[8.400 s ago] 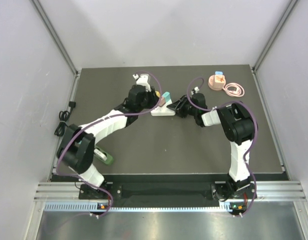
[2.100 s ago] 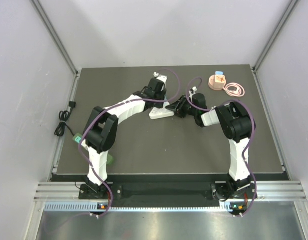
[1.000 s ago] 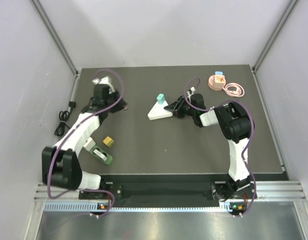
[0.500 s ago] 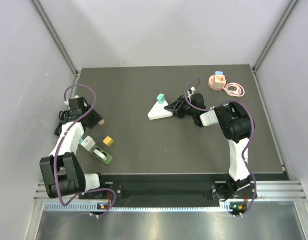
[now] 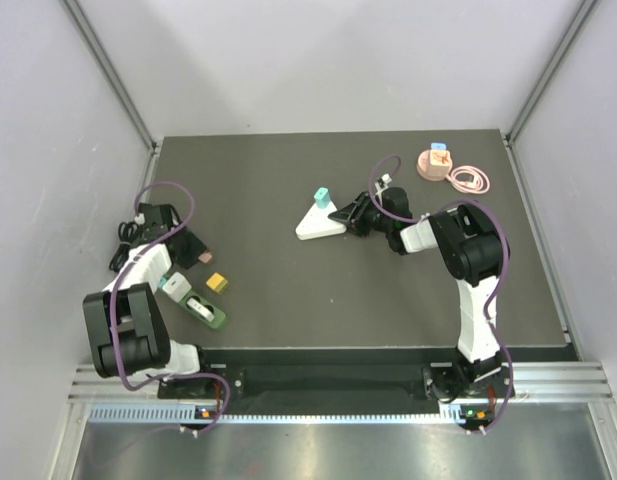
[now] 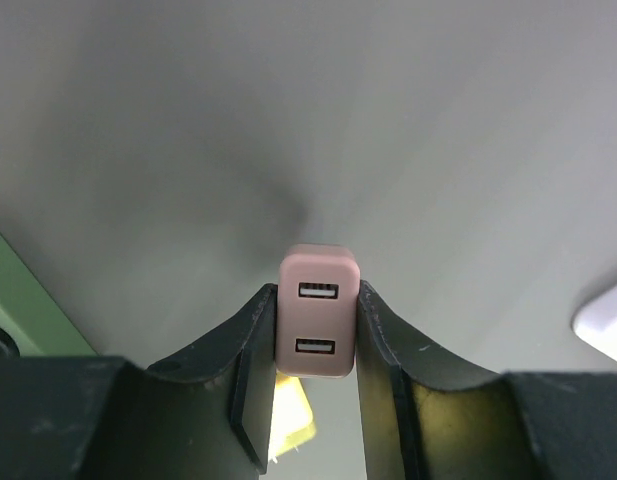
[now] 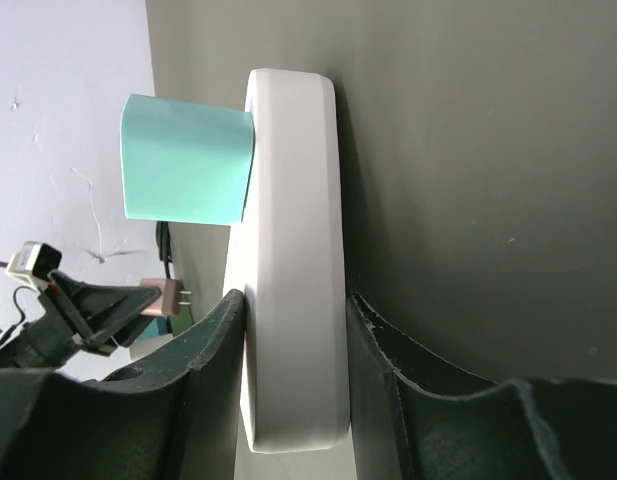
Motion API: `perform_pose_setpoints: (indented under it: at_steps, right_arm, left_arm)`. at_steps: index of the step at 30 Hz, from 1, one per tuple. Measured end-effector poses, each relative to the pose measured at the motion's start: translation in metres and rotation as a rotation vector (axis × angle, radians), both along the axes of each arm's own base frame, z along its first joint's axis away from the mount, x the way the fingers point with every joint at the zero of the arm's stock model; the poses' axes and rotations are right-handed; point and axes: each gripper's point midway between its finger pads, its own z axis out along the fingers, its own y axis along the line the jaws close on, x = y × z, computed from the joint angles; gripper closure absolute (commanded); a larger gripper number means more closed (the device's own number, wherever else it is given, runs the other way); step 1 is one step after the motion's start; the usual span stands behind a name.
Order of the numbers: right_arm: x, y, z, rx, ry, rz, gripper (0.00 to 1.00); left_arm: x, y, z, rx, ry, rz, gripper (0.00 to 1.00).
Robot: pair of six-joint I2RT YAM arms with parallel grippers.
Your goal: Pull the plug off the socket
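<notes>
The pink plug (image 6: 319,322), with two USB slots on its face, is clamped between my left gripper's (image 6: 316,300) fingers, free of the socket. In the top view this left gripper (image 5: 193,250) hangs near the table's left edge with the pink plug (image 5: 204,257) at its tip. The white triangular socket (image 5: 318,226) lies mid-table, and a teal plug (image 5: 320,196) stands in it. My right gripper (image 5: 346,215) is shut on the socket's right corner. In the right wrist view its fingers (image 7: 293,300) squeeze the white socket (image 7: 293,250), the teal plug (image 7: 186,160) sticking out on the left.
A yellow block (image 5: 217,283) and a green holder (image 5: 200,310) lie near the left gripper. A pink round stand (image 5: 435,163) and a coiled pink cable (image 5: 470,180) sit at the back right. A black cable (image 5: 123,245) hangs outside the left edge.
The left arm swung the pink plug from the socket at mid-table toward the left edge, beside the yellow block. The right gripper and the socket have not moved.
</notes>
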Motion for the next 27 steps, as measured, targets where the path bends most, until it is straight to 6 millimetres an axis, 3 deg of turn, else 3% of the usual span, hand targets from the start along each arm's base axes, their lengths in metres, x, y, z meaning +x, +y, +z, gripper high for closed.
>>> perform_pose_setpoints:
  at_steps: [7,10,17,19,22,27]
  right_arm:
    - [0.0,0.0,0.0,0.0,0.0,0.0,1.0]
    - [0.0,0.0,0.0,0.0,0.001,0.0,1.0]
    - [0.0,0.0,0.0,0.0,0.001,0.001,1.0]
    - [0.0,0.0,0.0,0.0,0.001,0.001,1.0]
    - [0.0,0.0,0.0,0.0,0.001,0.001,1.0]
    - [0.0,0.0,0.0,0.0,0.001,0.001,1.0]
  left_arm:
    - [0.001,0.006,-0.008,0.014,0.012,0.012,0.96]
    - [0.003,0.009,-0.012,0.028,0.016,0.014,0.65]
    - [0.002,0.013,-0.015,0.039,0.027,0.006,0.29]
    - [0.002,0.014,-0.012,0.048,0.026,0.005,0.25]
    - [0.003,0.015,0.008,0.069,-0.008,-0.002,0.24]
    - [0.021,0.014,0.075,0.096,-0.192,-0.029,0.28]
